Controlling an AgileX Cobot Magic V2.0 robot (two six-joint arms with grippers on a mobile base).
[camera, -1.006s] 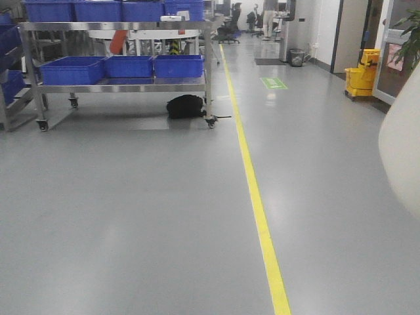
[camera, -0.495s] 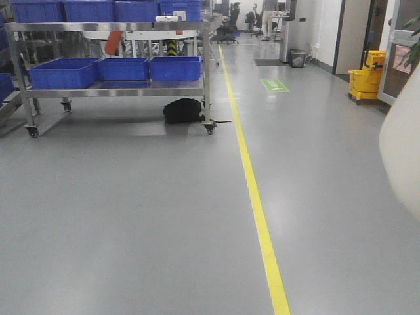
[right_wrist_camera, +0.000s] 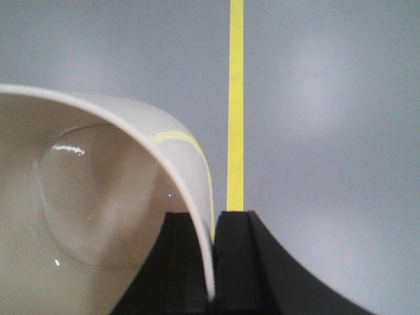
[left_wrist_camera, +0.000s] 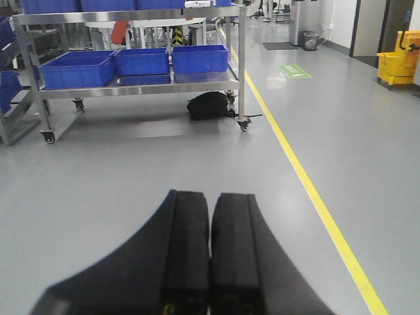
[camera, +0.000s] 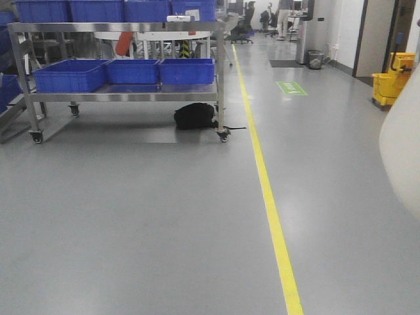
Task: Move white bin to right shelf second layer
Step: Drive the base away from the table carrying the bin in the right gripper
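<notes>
Since half a second ago the whole front view has slid rightward: the wheeled steel cart, the yellow floor line and the yellow mop bucket all sit further right in the frame. The white bin keeps its place at the right edge.

The right tool is clamped on the white bin's wall near the rim. One finger is inside the tub and the other outside, with the thin wall pinched between them. In the right wrist view the bin hangs clear of the floor, its glossy inside facing the camera, and the yellow line runs on the grey floor past it.

The left tool has its two fingers pressed together with nothing between them. It points over bare floor toward the cart.

The cart stands far left, left of the yellow line. Blue crates stand in a row on its lower shelf, with more on top. A black bag lies on the floor under its right end, just beside a caster.

Further off, right of the line, are a green floor mark and a small waste basket by the wall. The mop bucket stands far right, beyond the bin.
</notes>
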